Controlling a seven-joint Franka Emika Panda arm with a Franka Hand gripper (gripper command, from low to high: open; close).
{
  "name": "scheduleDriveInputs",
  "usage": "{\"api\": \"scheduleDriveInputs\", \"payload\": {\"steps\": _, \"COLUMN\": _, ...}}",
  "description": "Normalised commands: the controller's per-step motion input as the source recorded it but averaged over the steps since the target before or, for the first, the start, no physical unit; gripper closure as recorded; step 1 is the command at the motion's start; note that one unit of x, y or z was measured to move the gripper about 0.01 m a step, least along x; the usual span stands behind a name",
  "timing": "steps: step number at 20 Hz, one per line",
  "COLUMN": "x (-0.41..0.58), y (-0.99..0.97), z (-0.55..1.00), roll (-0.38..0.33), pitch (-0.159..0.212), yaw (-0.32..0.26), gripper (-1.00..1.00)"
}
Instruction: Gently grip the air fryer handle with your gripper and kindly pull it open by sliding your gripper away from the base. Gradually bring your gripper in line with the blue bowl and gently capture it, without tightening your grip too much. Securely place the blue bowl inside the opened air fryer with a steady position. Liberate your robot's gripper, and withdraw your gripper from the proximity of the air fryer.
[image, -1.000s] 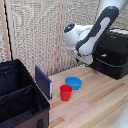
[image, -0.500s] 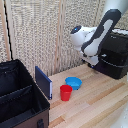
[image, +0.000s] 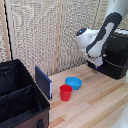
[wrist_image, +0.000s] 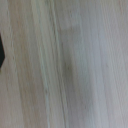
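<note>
One arm, swung further toward the air fryer (image: 114, 56) at right edge since a second ago | gripper (image: 95, 63) near its front, jaws unclear | blue bowl (image: 73, 82) centre, untouched | handle grab pending

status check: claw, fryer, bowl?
Claw at air fryer front, state hidden. Blue bowl untouched on table. Red cup just in front of bowl.

Pale wood surface (image: 95, 107), smooth, faintly grained, matt. Blue bowl (image: 73, 82) and red cup (image: 65, 92) in smooth plastic. Black case (image: 20, 102) in matt cloth. Air fryer (image: 116, 56) in dark, slightly glossy plastic. Woven, rough-looking screen (image: 45, 35) behind.
</note>
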Motion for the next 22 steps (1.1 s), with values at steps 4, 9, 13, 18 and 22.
{"api": "scheduleDriveInputs", "payload": {"steps": 4, "x": 0.0, "y": -0.46, "z": -0.08, "roll": -0.119, "pitch": 0.0, "yaw": 0.226, "gripper": -1.0}}
{"api": "scheduleDriveInputs", "payload": {"steps": 9, "x": -0.017, "y": -0.48, "z": -0.03, "roll": -0.12, "pitch": 0.002, "yaw": 0.208, "gripper": -1.0}}
{"api": "scheduleDriveInputs", "payload": {"steps": 13, "x": -0.094, "y": -0.45, "z": 0.0, "roll": -0.126, "pitch": 0.035, "yaw": 0.192, "gripper": -1.0}}
{"api": "scheduleDriveInputs", "payload": {"steps": 18, "x": -0.165, "y": -0.42, "z": 0.0, "roll": -0.121, "pitch": 0.093, "yaw": 0.177, "gripper": -1.0}}
{"api": "scheduleDriveInputs", "payload": {"steps": 22, "x": -0.189, "y": -0.43, "z": 0.0, "roll": -0.097, "pitch": 0.116, "yaw": 0.17, "gripper": -1.0}}
